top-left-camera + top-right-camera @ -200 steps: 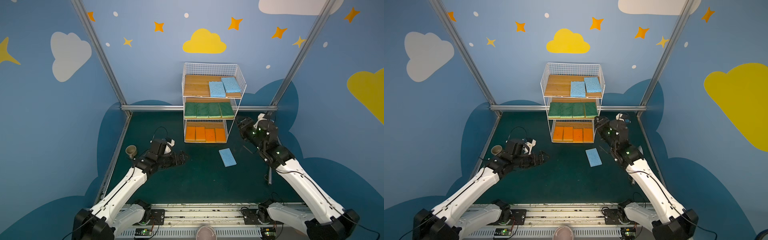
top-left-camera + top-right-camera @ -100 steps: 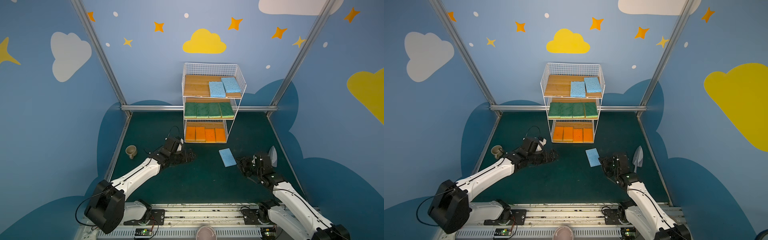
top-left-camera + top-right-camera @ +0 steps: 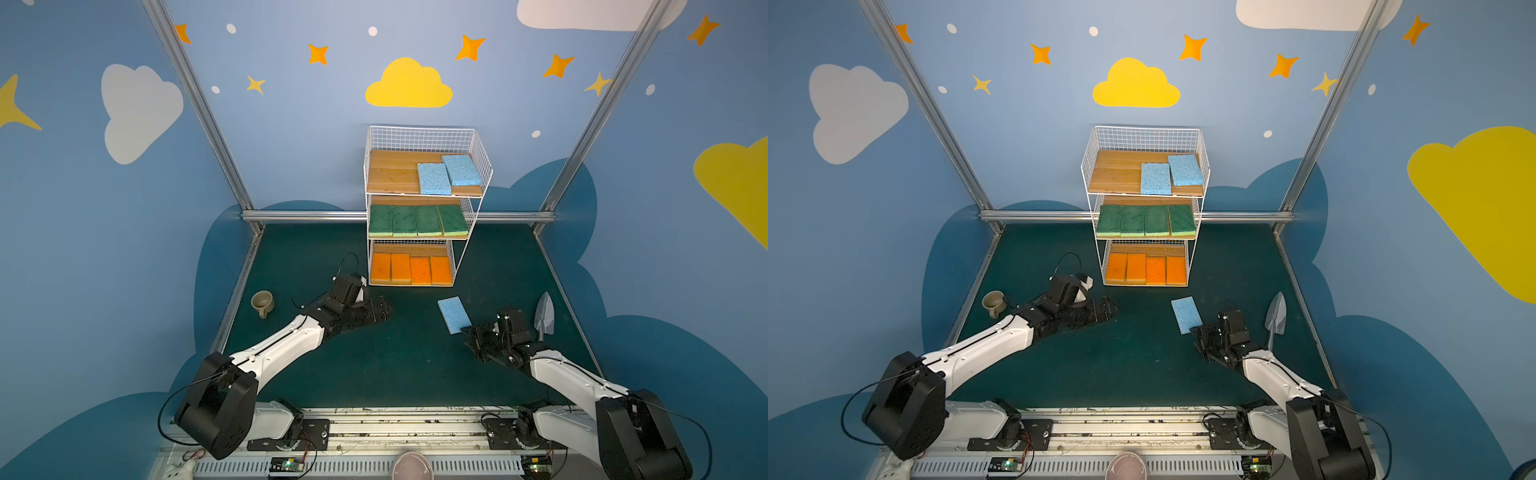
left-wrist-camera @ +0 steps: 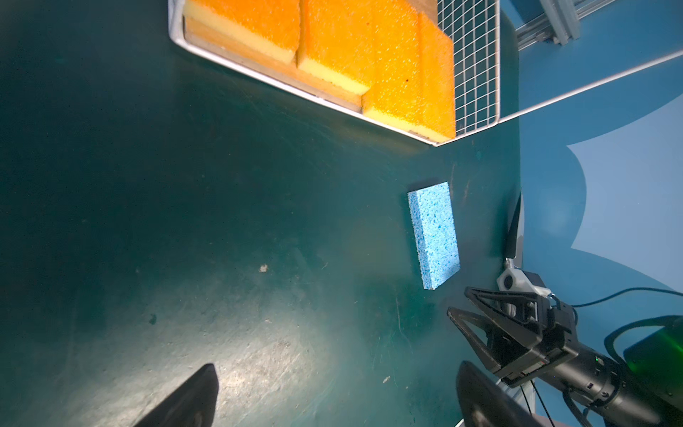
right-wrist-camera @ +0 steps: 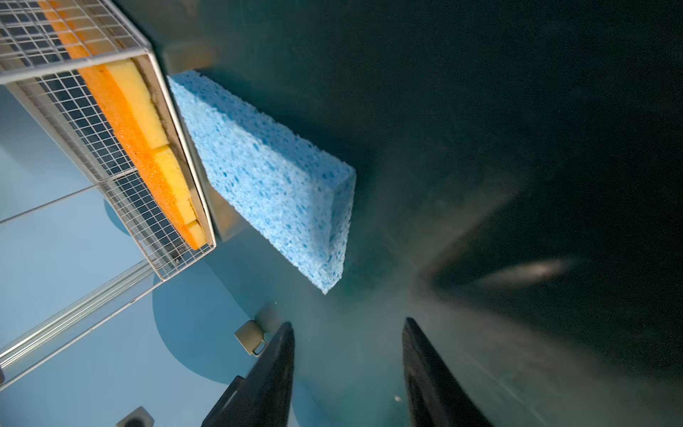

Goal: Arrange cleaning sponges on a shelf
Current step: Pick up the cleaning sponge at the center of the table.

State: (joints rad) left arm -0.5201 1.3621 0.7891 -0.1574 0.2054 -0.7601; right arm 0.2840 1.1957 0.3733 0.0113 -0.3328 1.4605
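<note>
Both gape empty: left claw (image 3: 385, 310) hard to discern, right claw (image 5: 347, 325) near blue sponge (image 5: 266, 177).

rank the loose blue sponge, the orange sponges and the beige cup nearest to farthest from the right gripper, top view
From the right gripper:
1. loose blue sponge, lying just ahead of it
2. orange sponges, on the shelf bottom tier
3. beige cup, far across on the left side
</note>
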